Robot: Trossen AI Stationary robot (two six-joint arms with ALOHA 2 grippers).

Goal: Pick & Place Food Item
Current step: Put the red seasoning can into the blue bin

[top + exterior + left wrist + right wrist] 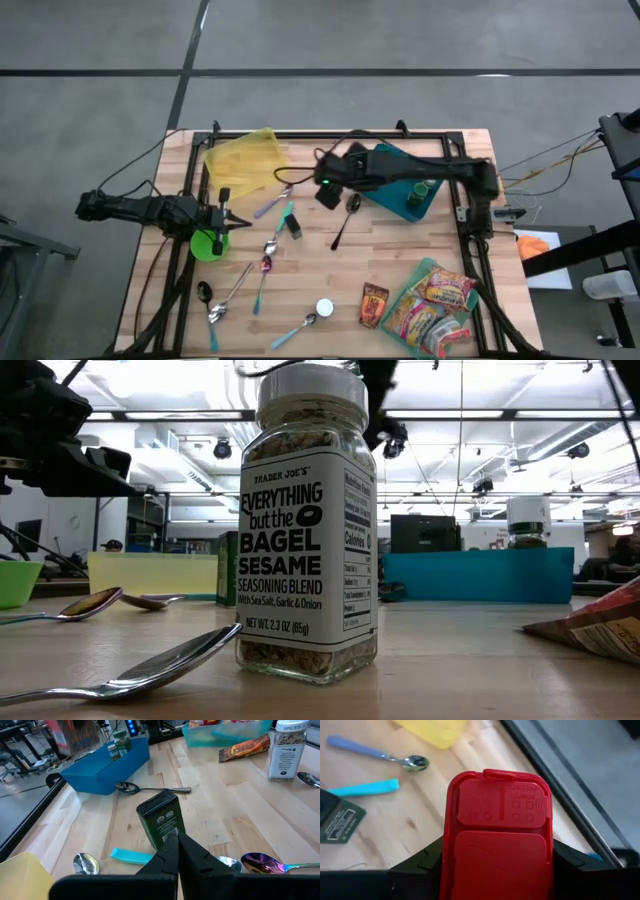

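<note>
On the left side of the desk (400, 260) the left gripper (224, 213) hangs just above a green bowl (207, 245), its jaws clenched with nothing between them. Far of it lies a yellow tray (243, 160). Right of the bowl, several spoons (266, 262) lie scattered across the middle of the desk, and a dark green tin (162, 818) lies among them, right in front of the left gripper in the left wrist view. Near the front edge stands a seasoning jar (305, 525) with a white cap, labelled as a bagel sesame blend. At the far middle of the desk the right gripper (328, 188) is raised over the wood, its jaws grasping a red-lidded container (499, 836), which the right wrist view shows clamped on both sides; a black-handled spoon (345, 220) lies just beneath and to the right of it. Further right, at the far side, sits a teal bin (402, 180) with a small jar in it. At the near right corner a clear tub of snack packets (435, 300) rests, with a brown packet (374, 304) just to its left.
</note>
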